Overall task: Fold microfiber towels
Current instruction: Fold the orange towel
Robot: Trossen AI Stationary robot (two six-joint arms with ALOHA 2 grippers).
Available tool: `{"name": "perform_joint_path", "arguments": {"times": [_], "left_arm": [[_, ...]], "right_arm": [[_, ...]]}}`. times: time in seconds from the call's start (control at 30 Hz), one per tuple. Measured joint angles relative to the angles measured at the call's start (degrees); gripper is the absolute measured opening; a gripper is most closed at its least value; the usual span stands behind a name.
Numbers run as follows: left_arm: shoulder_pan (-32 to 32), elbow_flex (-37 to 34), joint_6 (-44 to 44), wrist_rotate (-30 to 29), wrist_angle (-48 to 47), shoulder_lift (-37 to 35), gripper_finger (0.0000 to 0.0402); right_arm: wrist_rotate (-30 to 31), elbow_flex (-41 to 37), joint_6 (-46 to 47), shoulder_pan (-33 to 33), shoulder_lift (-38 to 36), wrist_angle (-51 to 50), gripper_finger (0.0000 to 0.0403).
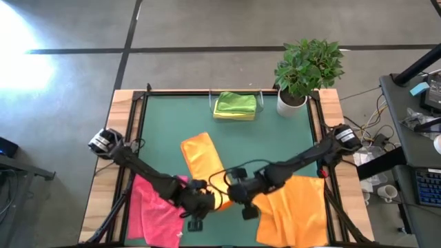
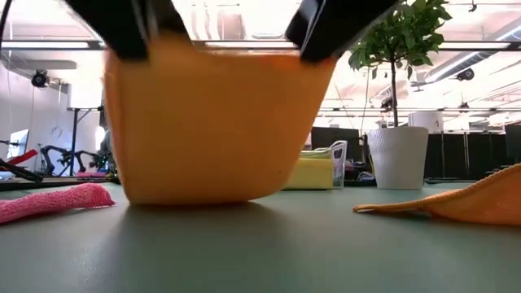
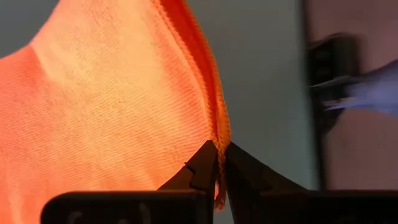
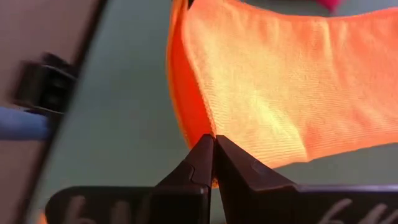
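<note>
— Between both sets of jaws hangs the orange towel point(image 1: 202, 160), pinched at its near edge: left gripper point(image 3: 217, 163) clamped tight on one corner, right gripper point(image 4: 213, 154) clamped on the other.

— And the cloth sags from those fingertips down to the green mat point(image 1: 275, 141) (its lower fold just touching).

— Beside the left jaws lies the pink towel point(image 1: 153, 210); beside the right, a second orange towel point(image 1: 296, 210).

— Well beyond both, the lime green towel point(image 1: 236, 102) sits folded on a yellow one point(image 2: 308, 172), near the potted plant point(image 1: 307, 67).
</note>
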Motion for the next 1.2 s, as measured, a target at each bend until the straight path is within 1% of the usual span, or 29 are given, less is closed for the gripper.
{"name": "perform_joint_path", "arguments": {"times": [0.1, 0.2, 0.27, 0.4, 0.47, 0.57, 0.67, 0.73, 0.8, 0.93, 1.2], "left_arm": [[-2.91, 2.13, -3.95, -0.07, 0.11, -0.06, 0.0012], [-5.62, 4.45, -6.49, -0.71, 0.23, -0.07, 0.0012], [-7.02, 5.68, -7.96, -1.92, 0.44, -0.10, 0.0012], [-8.09, 6.32, -8.25, -5.59, -1.24, -0.15, 0.0012], [-8.04, 6.36, -8.25, -7.45, -3.98, -0.33, 0.0012], [-6.95, 6.36, -8.70, -11.46, -11.53, -0.53, 0.0012], [-5.53, 6.36, -10.82, -17.38, -19.56, -0.92, 0.0012], [-4.15, 6.36, -11.98, -19.84, -23.83, -1.51, 0.0012], [-2.39, 6.36, -12.84, -20.20, -27.88, -1.92, 0.0012], [0.91, 6.34, -12.93, -20.27, -32.83, -2.05, 0.0012], [5.73, 2.85, -12.51, -19.98, -33.64, -2.09, 0.0012]], "right_arm": [[0.66, 1.69, 5.07, 3.06, 0.07, 0.13, 0.0008], [2.66, 3.13, 9.75, 5.81, 0.07, 0.44, 0.0008], [5.87, 4.13, 11.66, 7.31, 0.07, 0.63, 0.0008], [12.61, 5.23, 11.64, 8.21, 0.39, 2.03, 0.0008], [15.55, 5.28, 11.25, 7.07, 0.93, 1.90, 0.0008], [19.33, 4.89, 9.61, 4.47, 1.72, 1.65, 0.0008], [22.39, 4.88, 5.17, 1.54, 2.98, 1.95, 0.0008], [23.91, 4.88, 2.09, -0.51, 3.84, 2.00, 0.0008], [23.96, 4.88, -0.49, -2.65, 4.85, 2.40, 0.0008], [24.01, 4.88, -5.10, -6.50, 7.49, 3.90, 0.0008], [23.85, 4.80, -9.10, -11.57, 10.37, 6.39, 0.0008]]}}
